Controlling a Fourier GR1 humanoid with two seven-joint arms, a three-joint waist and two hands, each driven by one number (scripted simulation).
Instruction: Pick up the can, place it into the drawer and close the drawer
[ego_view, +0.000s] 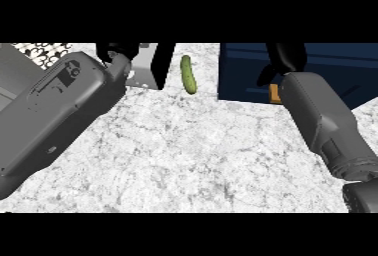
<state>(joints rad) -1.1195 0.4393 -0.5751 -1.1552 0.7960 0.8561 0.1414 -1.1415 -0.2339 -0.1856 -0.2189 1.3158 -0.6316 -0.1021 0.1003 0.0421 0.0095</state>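
One orange handle (275, 93) shows only as a sliver beside the right forearm, at the dark blue drawer's (244, 70) near edge, its axis unreadable. One green cucumber (189, 74) lies nearby. Whether the left hand (118, 50) or the right hand (286, 56) is clasped cannot be told.

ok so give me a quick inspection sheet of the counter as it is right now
surface: white marbled counter across the whole view
job's things: dark blue box at upper right, likely the drawer; small orange patch at its front edge, the drawer's handle, mostly hidden
clutter: green cucumber lying at top centre; grey box with a black side just left of it
hands: left hand at upper left by the grey box; right hand over the dark blue box; grip of either not readable
cables: nothing seen
surroundings: perforated panel in the top left corner
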